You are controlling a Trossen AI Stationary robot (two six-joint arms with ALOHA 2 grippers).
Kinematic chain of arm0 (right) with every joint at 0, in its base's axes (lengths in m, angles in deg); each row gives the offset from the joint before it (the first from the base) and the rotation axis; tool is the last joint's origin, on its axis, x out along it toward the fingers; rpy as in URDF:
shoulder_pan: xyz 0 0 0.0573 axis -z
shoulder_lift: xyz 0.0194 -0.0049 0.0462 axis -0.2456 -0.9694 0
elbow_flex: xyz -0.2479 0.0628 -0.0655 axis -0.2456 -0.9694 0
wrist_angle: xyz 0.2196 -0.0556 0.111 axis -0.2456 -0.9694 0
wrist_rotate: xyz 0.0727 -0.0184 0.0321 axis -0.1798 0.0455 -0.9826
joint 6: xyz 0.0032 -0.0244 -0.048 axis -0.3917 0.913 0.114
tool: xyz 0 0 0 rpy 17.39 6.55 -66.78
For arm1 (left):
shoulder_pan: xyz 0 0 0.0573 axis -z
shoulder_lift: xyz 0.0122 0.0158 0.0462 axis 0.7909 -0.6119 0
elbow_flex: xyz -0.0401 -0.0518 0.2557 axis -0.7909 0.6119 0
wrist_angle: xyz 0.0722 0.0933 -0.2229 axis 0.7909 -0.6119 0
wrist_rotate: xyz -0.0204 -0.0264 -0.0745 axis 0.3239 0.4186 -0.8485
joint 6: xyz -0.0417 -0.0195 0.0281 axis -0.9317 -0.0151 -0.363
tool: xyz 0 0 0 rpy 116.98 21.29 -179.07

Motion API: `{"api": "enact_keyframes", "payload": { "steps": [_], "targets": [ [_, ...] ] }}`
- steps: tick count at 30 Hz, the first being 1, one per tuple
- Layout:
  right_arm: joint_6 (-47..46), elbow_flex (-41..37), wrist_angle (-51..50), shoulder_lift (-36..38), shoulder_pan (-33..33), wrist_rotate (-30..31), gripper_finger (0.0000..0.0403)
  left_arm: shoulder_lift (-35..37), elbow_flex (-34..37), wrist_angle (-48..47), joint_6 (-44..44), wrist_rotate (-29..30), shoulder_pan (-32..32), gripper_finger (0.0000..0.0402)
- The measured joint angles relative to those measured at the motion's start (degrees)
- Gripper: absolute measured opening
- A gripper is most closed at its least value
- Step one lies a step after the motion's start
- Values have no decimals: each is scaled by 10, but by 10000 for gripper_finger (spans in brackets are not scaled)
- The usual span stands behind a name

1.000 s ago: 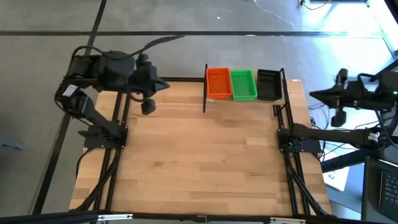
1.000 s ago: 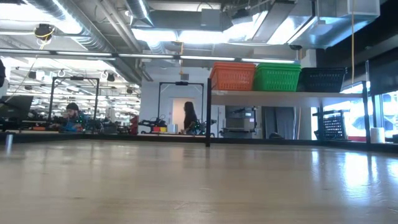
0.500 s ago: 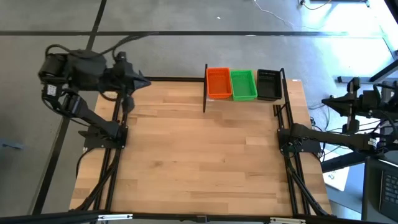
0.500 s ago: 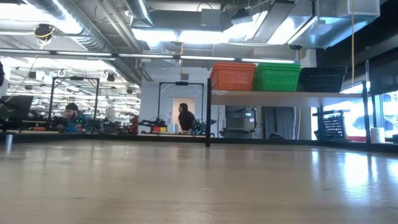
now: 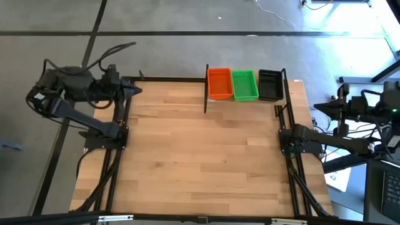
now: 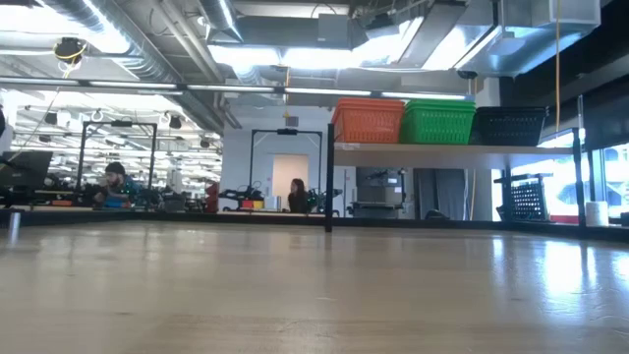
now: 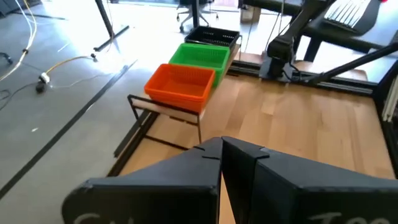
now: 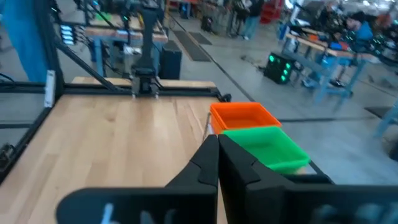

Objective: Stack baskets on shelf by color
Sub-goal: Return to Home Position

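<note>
L arm sits folded at the far-left corner of the surface, most of it hanging out past the edge. Left gripper is level, pointing twd the shelf, fingers pressed together, nothing in them. R arm is off the right edge, forearm level. Right gripper is aimed inward, fingers also tight together & empty. Shelf stands at the far edge, right of centre. On it, side by side: orange baskets, green baskets, black baskets. No. per colour can't be made out. Both grippers are well apart from them.

Left tool and right tool sit pinched closed, wide apart, pointing inward.
</note>
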Motion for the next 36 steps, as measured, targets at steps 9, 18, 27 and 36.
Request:
{"api": "enact_keyframes", "payload": {
  "steps": [9,18,27,36],
  "targets": [
    [-49,-108,75,111,0,-18,0,199,271,200,42,5,0,0],
    [-99,-147,64,163,0,8,0,399,477,317,48,5,0,0],
    [-103,-188,108,167,0,8,0,550,596,365,52,4,-1,0],
    [-118,-258,176,167,0,7,0,546,662,402,75,-10,-1,0]
  ]
}}
